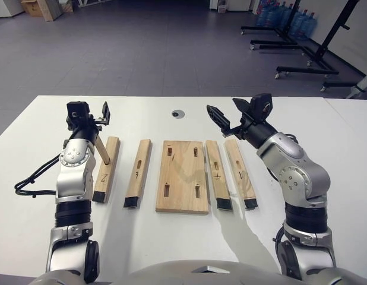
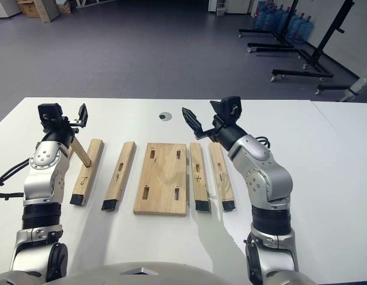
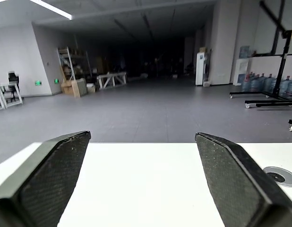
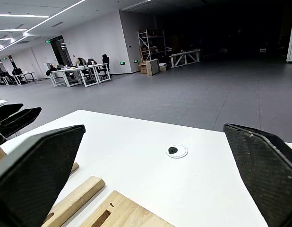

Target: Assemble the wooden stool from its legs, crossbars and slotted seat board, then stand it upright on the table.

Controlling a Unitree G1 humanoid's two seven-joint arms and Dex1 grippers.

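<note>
The slotted seat board (image 1: 182,176) lies flat in the middle of the white table (image 1: 326,119). Two wooden legs (image 1: 107,169) (image 1: 138,172) lie to its left and two more (image 1: 218,174) (image 1: 240,172) to its right, all with black end caps toward me. A thin crossbar (image 1: 102,153) stands up from the far-left leg. My left gripper (image 1: 91,114) is held open above the far end of that leg, holding nothing. My right gripper (image 1: 231,114) is open too, raised over the far ends of the right-hand legs. In the right wrist view the board's corner (image 4: 122,213) shows below the wide-apart fingers (image 4: 37,165).
A round cable grommet (image 1: 178,113) is set in the table beyond the board. A black cable (image 1: 32,184) loops beside my left arm. Bare table lies in front of the parts and at the far right. Black stands (image 1: 308,53) are on the floor behind.
</note>
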